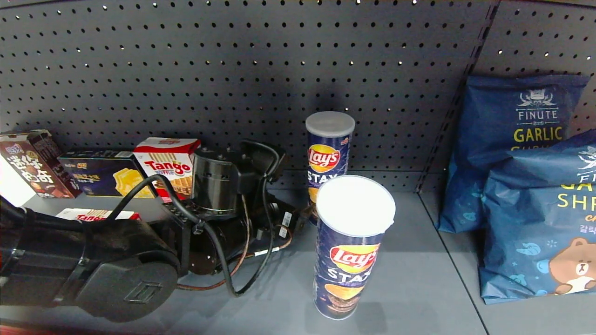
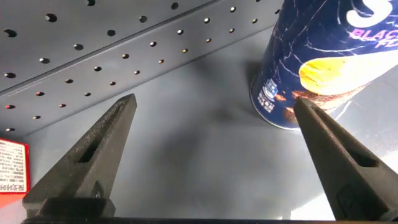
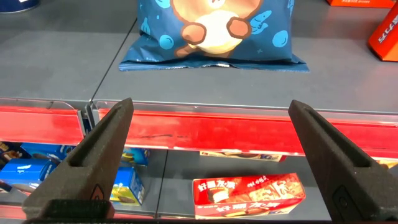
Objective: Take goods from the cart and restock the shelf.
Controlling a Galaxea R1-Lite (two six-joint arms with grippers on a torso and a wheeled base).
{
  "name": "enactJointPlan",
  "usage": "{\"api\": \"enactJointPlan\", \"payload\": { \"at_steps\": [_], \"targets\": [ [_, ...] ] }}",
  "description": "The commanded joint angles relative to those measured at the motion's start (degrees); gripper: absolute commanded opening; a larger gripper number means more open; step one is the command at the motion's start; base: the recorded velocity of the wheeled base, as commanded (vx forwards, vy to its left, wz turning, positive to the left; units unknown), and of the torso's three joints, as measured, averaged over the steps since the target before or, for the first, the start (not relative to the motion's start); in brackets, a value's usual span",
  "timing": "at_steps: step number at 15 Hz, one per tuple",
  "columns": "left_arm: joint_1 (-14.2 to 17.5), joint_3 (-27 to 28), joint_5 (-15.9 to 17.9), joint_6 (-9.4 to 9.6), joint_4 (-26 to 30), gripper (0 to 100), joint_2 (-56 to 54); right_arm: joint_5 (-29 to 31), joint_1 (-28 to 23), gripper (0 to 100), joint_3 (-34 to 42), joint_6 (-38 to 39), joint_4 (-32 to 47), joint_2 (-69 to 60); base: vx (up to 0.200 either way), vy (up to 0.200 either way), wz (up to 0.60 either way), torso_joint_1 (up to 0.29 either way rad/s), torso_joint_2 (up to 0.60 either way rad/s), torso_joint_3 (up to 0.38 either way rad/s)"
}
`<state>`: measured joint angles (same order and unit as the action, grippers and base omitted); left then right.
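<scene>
At the far left of the shelf (image 1: 419,279), a dark chocolate box (image 1: 32,163), a dark blue box (image 1: 102,174) and a red-and-white wafer box (image 1: 167,165) stand in a row against the pegboard back wall (image 1: 233,70). A 2nd wafer box (image 1: 95,214) lies flat in front of them, partly hidden behind the left arm (image 1: 139,242). That arm lies low across the shelf, crowding its left half.

The left claw (image 2: 214,112) is spread wide with nothing between its fingers (image 2: 93,149). The gap frames bare shelf floor near the back wall. The base of a chip can (image 2: 317,68) stands at the tip of 1 finger; whether they touch I cannot tell.

2 chip cans stand upright mid-shelf: the rear can (image 1: 329,153) close to the back wall, and the front can (image 1: 351,251) just before it, nearer the front edge. Right of the front can is open floor up to a seam (image 1: 456,260). Beyond the seam, 2 blue snack bags (image 1: 507,139) (image 1: 540,232) overlap.

The right claw (image 3: 211,106) is likewise wide apart and empty, near the shelf's red front strip (image 3: 205,127), with a bear-printed bag (image 3: 214,31) lying just behind that edge.
</scene>
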<state>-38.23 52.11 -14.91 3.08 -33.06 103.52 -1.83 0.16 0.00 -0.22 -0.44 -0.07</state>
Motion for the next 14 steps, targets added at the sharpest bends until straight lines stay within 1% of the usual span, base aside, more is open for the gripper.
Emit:
{"api": "enactJointPlan", "payload": {
  "at_steps": [1, 6, 11, 14],
  "targets": [
    [-0.09, -0.52, -0.03, -0.01, -0.07, 100, -0.16, -0.02, 0.02, 100, 0.00, -0.04, -0.09, 0.07, 0.000, 0.000, 0.00, 0.000, 0.00, 0.000],
    [-0.09, -1.58, 0.06, 0.08, 0.10, 100, -1.92, -0.02, 0.02, 100, 0.00, -0.04, 0.00, 0.07, 0.000, 0.000, 0.00, 0.000, 0.00, 0.000],
    [0.00, 0.53, 0.14, -0.01, -0.07, 100, -0.08, -0.02, 0.02, 100, 0.00, -0.04, 0.00, 0.07, 0.000, 0.000, 0.00, 0.000, 0.00, 0.000],
    [0.17, 0.09, 0.06, -0.01, -0.07, 100, -0.51, -0.02, 0.02, 100, 0.00, -0.04, 0.00, 0.07, 0.000, 0.000, 0.00, 0.000, 0.00, 0.000]
  ]
}}
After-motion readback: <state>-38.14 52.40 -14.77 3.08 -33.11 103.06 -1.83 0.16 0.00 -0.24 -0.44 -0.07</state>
